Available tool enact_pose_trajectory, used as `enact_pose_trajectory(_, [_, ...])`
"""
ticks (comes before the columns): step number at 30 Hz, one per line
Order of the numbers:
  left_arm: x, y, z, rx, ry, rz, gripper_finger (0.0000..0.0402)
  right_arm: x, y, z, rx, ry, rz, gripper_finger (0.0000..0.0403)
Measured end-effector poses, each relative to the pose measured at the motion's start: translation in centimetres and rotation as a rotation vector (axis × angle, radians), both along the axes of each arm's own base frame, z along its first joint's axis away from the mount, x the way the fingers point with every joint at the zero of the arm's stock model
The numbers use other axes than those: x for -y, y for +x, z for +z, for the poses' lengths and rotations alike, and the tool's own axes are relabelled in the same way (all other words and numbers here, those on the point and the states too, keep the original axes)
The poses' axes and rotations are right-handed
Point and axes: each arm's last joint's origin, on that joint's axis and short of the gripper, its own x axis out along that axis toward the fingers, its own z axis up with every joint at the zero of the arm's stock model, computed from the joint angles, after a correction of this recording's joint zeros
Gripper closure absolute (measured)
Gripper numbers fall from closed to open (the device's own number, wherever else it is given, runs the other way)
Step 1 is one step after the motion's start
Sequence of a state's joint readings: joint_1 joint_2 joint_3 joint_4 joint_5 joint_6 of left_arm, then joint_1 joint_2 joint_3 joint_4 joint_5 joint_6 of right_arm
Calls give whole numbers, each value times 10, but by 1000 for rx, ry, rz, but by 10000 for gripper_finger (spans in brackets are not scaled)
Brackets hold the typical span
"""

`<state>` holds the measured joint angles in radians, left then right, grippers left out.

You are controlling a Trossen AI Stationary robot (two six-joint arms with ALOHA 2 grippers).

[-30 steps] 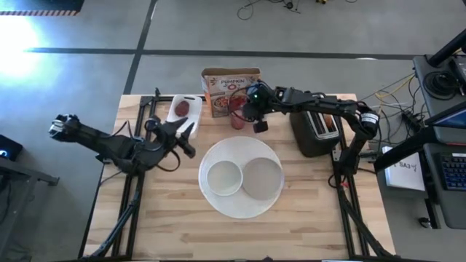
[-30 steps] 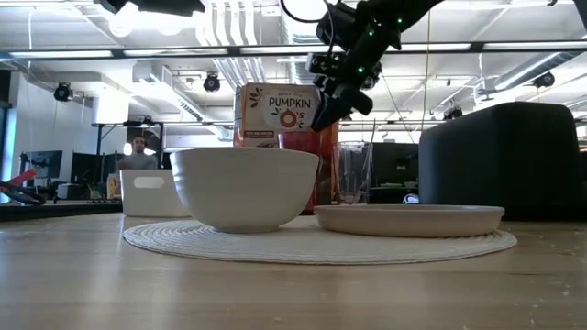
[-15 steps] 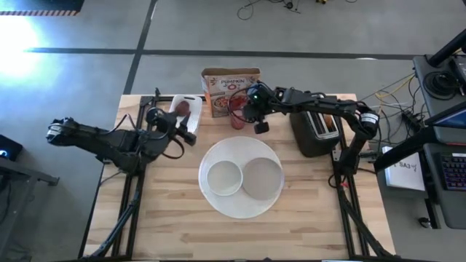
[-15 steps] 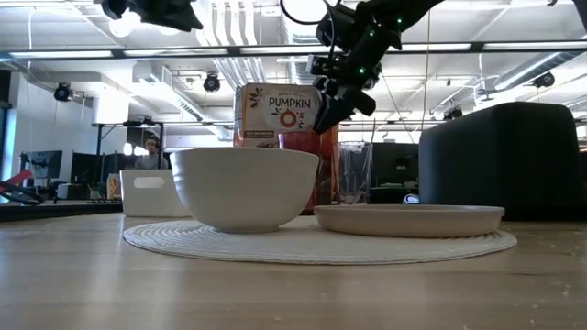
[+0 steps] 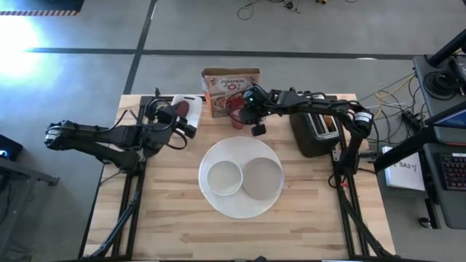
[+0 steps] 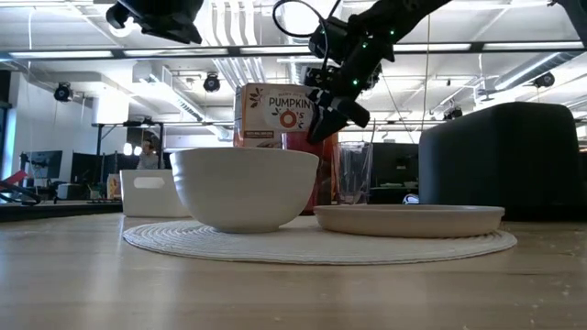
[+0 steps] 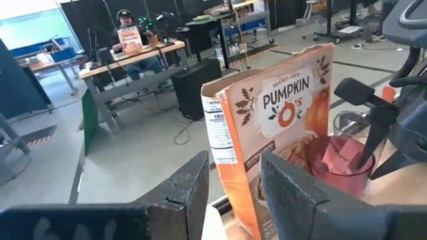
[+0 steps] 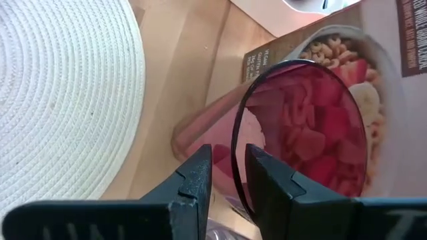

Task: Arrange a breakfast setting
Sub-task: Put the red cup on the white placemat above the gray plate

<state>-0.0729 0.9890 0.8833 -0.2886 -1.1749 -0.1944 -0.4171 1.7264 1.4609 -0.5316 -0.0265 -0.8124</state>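
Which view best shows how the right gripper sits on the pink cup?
The right wrist view: the right gripper has its fingers astride the pink cup rim, one inside, one outside. The high view shows only the gripper over the cup. The low view shows it from the side. The left wrist view shows part of it.

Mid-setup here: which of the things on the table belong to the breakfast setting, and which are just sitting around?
Setting: big white placemat, small white bowl and small pale plate on it, pink cup, its rim between the right hand's fingers.
Lying about: cereal box, toaster, clear glass, white tray by the left hand.
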Motion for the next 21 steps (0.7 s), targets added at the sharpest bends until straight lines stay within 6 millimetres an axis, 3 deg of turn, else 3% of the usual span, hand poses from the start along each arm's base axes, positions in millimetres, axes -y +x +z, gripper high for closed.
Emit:
enact_pose_trajectory(8, [-2, 0, -1, -9, -5, -4, 283, 0, 1, -2, -4, 9, -8, 329])
enact_pose_trajectory(21, [-2, 0, -2, -21, -3, -5, 283, 0, 1, -4, -12, 21, -13, 388])
